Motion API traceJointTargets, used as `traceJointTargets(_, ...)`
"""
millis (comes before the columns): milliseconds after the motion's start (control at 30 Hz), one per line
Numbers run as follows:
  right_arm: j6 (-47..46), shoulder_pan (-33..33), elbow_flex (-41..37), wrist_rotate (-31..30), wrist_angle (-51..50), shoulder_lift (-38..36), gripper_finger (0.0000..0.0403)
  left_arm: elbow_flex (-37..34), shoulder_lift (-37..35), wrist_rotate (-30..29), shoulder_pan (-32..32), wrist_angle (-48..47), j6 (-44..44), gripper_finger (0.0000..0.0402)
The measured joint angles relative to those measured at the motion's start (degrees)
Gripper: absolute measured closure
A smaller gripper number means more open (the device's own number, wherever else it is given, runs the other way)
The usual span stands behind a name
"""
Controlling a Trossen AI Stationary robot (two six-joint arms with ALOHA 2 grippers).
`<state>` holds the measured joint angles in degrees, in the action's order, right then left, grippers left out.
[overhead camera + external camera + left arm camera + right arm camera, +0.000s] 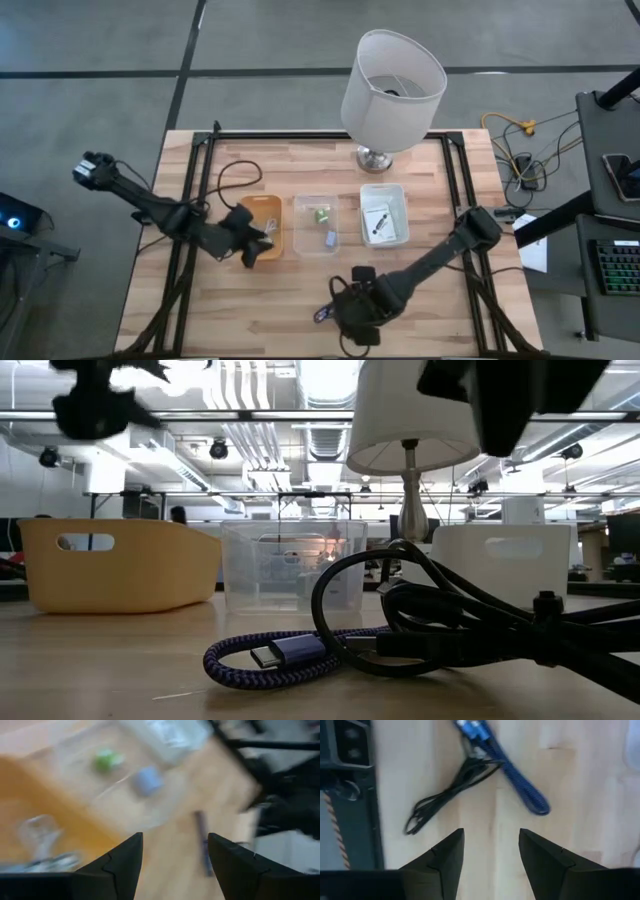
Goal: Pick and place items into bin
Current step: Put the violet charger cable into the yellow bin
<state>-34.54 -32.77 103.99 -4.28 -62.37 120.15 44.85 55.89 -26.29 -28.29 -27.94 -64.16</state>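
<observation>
A purple braided cord (506, 766) and a thin black cord (445, 795) lie loosely coiled on the wood near the table's near edge; the low view shows the purple cord (280, 655) in front of the black cord (450, 610). My right gripper (491, 831) hangs open just short of both cords, touching neither, and shows in the high view (345, 312). My left gripper (258, 247) is open over the near rim of the orange bin (262, 225), with nothing between its fingers (175, 836). Green (106, 760) and grey-blue (147, 780) pieces sit in the clear bin (317, 225).
A white bin (384, 213) holding a white flat packet with dark parts (380, 222) stands to the right of the clear one. A large white lamp (392, 85) stands behind the bins at the far edge. Bare wood lies on the near left of the table.
</observation>
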Motion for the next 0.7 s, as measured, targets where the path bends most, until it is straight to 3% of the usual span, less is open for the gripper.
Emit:
traceJointTargets(267,-0.23,0.49,1.08,-0.43,-0.54,-0.02,0.0245,0.66,1.97,-0.01,-4.22,17.50,3.43,0.0194)
traceJointTargets(467,0.54,0.52,1.35,-2.10,-3.66,-0.02,0.0245,0.64,3.86,0.49,-6.09,21.97,3.05,0.0194)
traceJointTargets(600,13.69,-0.42,0.84,-5.97,-0.52,-0.02,0.0244,0.64,6.09,1.09,-9.06,23.04,3.04,0.0194)
traceJointTargets(700,23.83,-0.51,0.16,-5.26,2.85,0.05,0.0238,0.62,8.30,1.20,-11.82,23.85,2.05,0.0194)
